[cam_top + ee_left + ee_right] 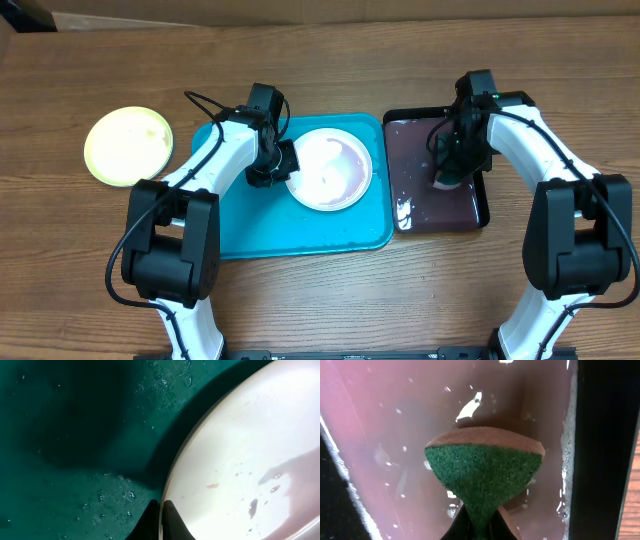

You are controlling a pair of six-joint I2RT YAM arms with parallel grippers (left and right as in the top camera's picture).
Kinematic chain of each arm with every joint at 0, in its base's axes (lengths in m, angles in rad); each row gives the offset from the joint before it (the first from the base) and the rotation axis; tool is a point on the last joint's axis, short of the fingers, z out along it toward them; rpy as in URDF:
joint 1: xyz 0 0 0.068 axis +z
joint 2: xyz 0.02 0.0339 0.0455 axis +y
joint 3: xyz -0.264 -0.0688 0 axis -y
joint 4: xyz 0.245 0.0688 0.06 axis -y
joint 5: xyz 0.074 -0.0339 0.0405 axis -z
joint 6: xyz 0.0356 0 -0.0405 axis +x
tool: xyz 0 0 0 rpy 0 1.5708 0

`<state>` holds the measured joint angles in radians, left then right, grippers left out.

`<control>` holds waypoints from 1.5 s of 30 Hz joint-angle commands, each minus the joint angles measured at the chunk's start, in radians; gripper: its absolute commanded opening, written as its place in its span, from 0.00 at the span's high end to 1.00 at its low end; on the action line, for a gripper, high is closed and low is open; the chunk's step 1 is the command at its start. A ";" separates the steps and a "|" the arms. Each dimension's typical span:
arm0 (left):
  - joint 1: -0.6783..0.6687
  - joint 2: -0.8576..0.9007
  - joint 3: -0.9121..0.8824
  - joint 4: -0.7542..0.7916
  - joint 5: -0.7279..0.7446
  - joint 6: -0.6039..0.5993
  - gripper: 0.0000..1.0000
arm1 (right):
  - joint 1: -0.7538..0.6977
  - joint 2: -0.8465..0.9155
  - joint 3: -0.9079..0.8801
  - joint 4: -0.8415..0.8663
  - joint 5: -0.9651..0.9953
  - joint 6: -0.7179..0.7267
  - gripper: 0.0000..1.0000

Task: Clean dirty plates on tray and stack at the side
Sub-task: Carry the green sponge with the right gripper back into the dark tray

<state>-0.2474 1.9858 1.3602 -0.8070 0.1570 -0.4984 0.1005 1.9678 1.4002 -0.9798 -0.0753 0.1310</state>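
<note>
A white plate (330, 168) lies on the turquoise tray (250, 235); only one plate shows there. In the left wrist view the plate (240, 450) carries small dark specks and a pinkish wet film. My left gripper (277, 166) is shut on the plate's left rim, one finger on each side (161, 520). A yellow-green plate (128, 145) lies on the table to the far left. My right gripper (450, 172) is over the black tray and is shut on a green sponge (485, 477), which is in the liquid. The mint-blue plate is not visible.
The black tray (482, 205) with dark pinkish liquid (395, 425) sits right of the turquoise tray, touching it. Water droplets lie on the turquoise tray (115, 490). Bare wooden table surrounds both trays.
</note>
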 commanded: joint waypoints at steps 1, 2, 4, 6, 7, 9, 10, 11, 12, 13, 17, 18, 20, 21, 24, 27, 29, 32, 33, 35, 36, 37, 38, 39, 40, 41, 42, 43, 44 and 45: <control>-0.005 -0.005 -0.003 0.008 0.000 0.001 0.95 | 0.003 -0.027 -0.003 0.018 -0.032 -0.008 0.34; -0.006 -0.005 -0.003 0.008 0.000 0.001 0.95 | 0.003 -0.027 0.004 0.015 -0.031 -0.008 0.30; -0.009 -0.005 -0.003 0.009 0.000 0.001 0.95 | 0.001 -0.027 0.038 -0.008 -0.031 -0.008 0.28; -0.010 -0.005 -0.003 0.015 0.000 0.001 0.92 | -0.002 -0.027 0.095 -0.055 -0.031 -0.008 0.28; -0.010 -0.005 -0.003 0.019 0.000 0.001 0.87 | -0.004 -0.027 0.135 -0.087 -0.031 -0.003 0.28; -0.010 -0.005 -0.003 0.023 0.000 0.001 0.79 | -0.016 -0.027 0.205 -0.138 -0.031 0.016 0.28; -0.010 -0.005 -0.003 0.024 0.000 0.001 0.79 | -0.026 -0.027 0.241 -0.159 -0.032 0.028 0.28; -0.010 -0.005 -0.003 0.023 -0.004 0.001 0.79 | -0.036 -0.027 0.269 -0.175 -0.039 0.034 0.28; -0.010 -0.005 -0.003 0.022 -0.008 0.001 0.79 | -0.045 -0.027 0.288 -0.183 -0.058 0.033 0.31; -0.010 -0.005 -0.003 0.022 -0.010 0.001 0.80 | -0.055 -0.027 0.303 -0.186 -0.096 0.031 0.35; -0.010 -0.005 -0.003 0.026 -0.010 0.001 0.81 | -0.072 -0.027 0.303 -0.187 -0.222 -0.005 0.71; -0.011 -0.005 -0.003 0.026 -0.010 0.001 0.81 | -0.072 -0.027 0.300 -0.188 -0.228 -0.005 0.85; -0.011 -0.004 -0.003 0.023 -0.010 0.001 0.81 | -0.065 -0.027 0.286 -0.190 -0.250 -0.001 0.96; -0.011 -0.004 -0.003 0.021 -0.010 0.002 0.81 | -0.055 -0.027 0.271 -0.183 -0.257 -0.001 0.96; -0.011 -0.004 -0.003 0.017 -0.010 0.001 0.81 | -0.023 -0.027 0.217 -0.132 -0.257 0.000 0.96; -0.011 -0.004 -0.003 0.017 -0.009 0.001 0.81 | 0.006 -0.027 0.154 -0.056 -0.252 0.021 0.96; -0.011 -0.004 -0.003 0.016 -0.007 0.001 0.81 | 0.019 -0.026 0.115 -0.005 -0.239 0.050 0.96; -0.011 -0.004 -0.003 0.015 -0.007 0.001 0.81 | 0.029 -0.026 0.067 0.068 -0.241 0.076 0.96; -0.011 -0.004 -0.003 0.015 -0.007 0.001 0.81 | 0.032 -0.026 0.053 0.086 -0.242 0.084 0.96; -0.011 -0.004 -0.003 0.015 -0.007 0.001 0.81 | 0.037 -0.026 0.032 0.108 -0.245 0.087 0.96; -0.011 -0.004 -0.003 0.016 -0.007 0.001 0.81 | 0.040 -0.026 0.018 0.121 -0.245 0.087 0.96; -0.011 -0.004 -0.003 0.016 -0.007 0.001 0.81 | 0.043 -0.026 0.005 0.134 -0.245 0.087 0.96; -0.011 -0.004 -0.003 0.016 -0.007 0.001 0.81 | 0.047 -0.026 -0.007 0.143 -0.245 0.090 0.96; -0.011 -0.004 -0.003 0.015 -0.007 0.001 0.81 | 0.050 -0.026 -0.016 0.152 -0.245 0.097 0.96; -0.011 -0.004 -0.003 0.015 -0.007 0.001 0.81 | 0.054 -0.026 -0.029 0.166 -0.246 0.109 0.96; -0.011 -0.004 -0.003 0.015 -0.007 0.001 0.81 | 0.057 -0.026 -0.038 0.175 -0.256 0.109 0.96; -0.011 -0.004 -0.003 0.015 -0.007 0.001 0.81 | 0.060 -0.026 -0.046 0.187 -0.272 0.109 0.96; -0.011 -0.004 -0.003 0.015 -0.007 0.001 0.81 | 0.063 -0.026 -0.055 0.200 -0.292 0.109 0.96; -0.011 -0.004 -0.003 0.015 -0.007 0.001 0.81 | 0.067 -0.026 -0.061 0.206 -0.306 0.109 0.96; -0.011 -0.004 -0.003 0.015 -0.007 0.001 0.81 | 0.072 -0.026 -0.067 0.214 -0.317 0.109 0.96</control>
<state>-0.2493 1.9858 1.3598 -0.7895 0.1535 -0.4984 0.1566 1.9644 1.3514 -0.7818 -0.3397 0.2272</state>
